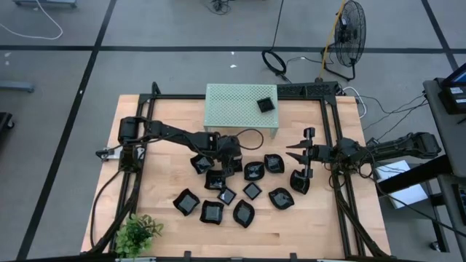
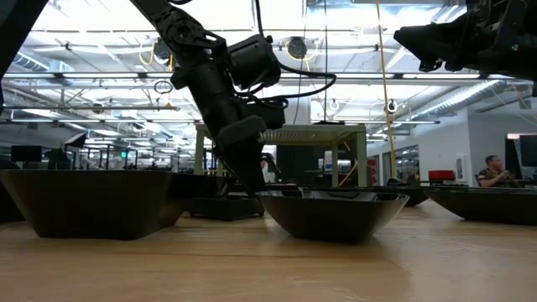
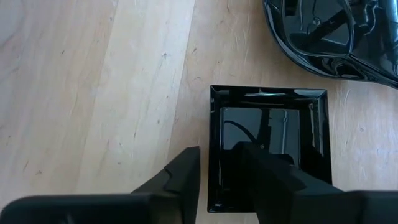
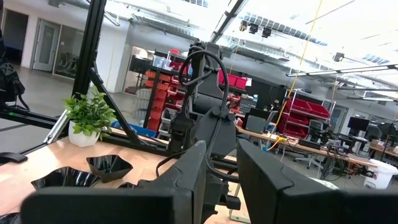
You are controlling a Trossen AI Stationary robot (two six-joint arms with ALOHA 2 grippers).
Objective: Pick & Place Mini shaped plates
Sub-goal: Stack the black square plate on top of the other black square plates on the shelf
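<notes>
Several glossy black mini shaped plates (image 1: 244,193) lie scattered on the wooden table; one more (image 1: 265,105) sits on the pale green perforated stand (image 1: 237,116). My left gripper (image 1: 218,169) reaches down into the cluster and is part open at a small square plate (image 3: 267,146), which rests flat on the table. A wavy-edged plate (image 3: 336,37) lies just beyond it. My right gripper (image 1: 293,153) hovers above the table at the right, open (image 4: 221,155) with nothing between its fingers. My left gripper straddles one side wall of the square plate, not yet holding it (image 3: 214,134), with one finger (image 3: 183,177) outside the wall and the other (image 3: 267,171) inside the dish. The fingers slant down from the table's left side. The plate's bottom rests on the table.
A potted plant (image 1: 138,231) stands at the table's near left corner. Plates crowd round the one my left gripper is reaching for, in front of the stand. A black frame (image 1: 331,138) borders the table. Bare wood shows at the near edge (image 1: 291,236) and at the left (image 1: 156,182).
</notes>
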